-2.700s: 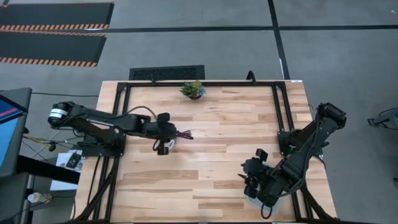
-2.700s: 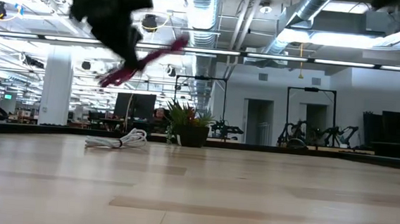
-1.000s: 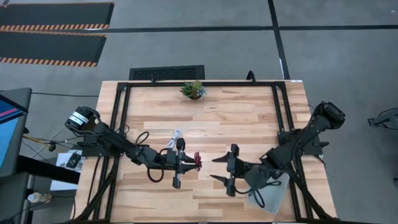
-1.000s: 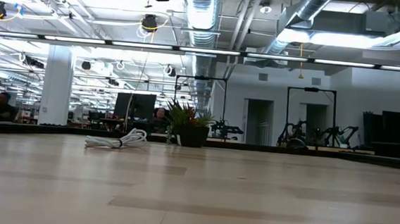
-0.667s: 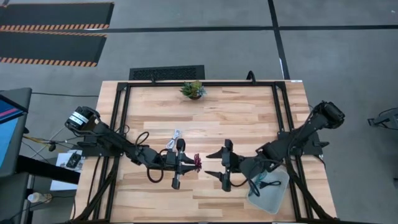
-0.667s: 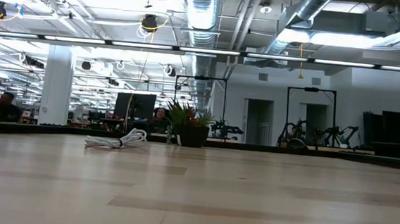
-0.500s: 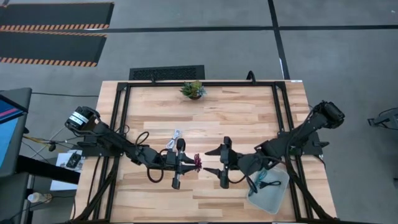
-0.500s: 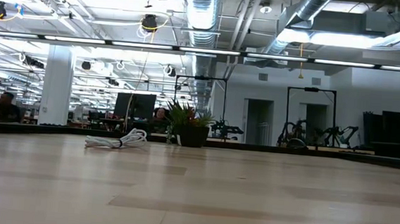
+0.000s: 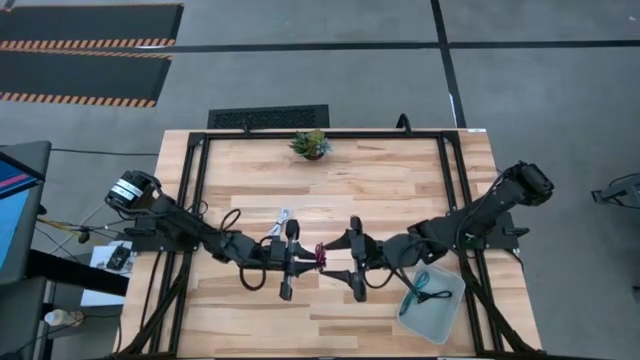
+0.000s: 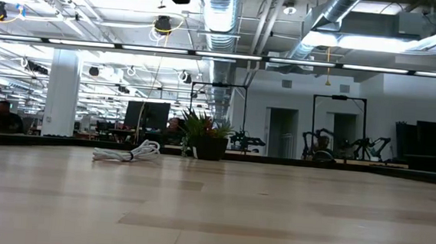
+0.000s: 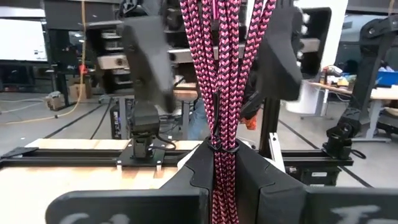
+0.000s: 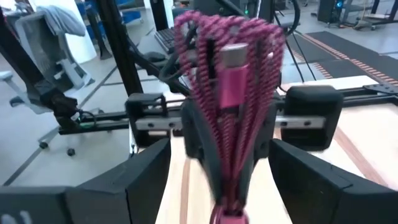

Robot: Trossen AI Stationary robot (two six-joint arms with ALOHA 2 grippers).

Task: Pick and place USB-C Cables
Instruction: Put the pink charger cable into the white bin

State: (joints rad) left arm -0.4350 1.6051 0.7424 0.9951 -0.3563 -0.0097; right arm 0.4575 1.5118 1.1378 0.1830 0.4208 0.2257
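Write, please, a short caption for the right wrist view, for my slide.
Open right gripper straddles the maroon cable held by the shut left gripper.

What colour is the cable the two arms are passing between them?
Maroon cable, braided pink and black; the left wrist view shows it best.

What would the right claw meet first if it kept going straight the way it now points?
Most likely the maroon cable, held up by the shut left claw. The open right claw points straight at it, though the remaining gap is hard to judge.
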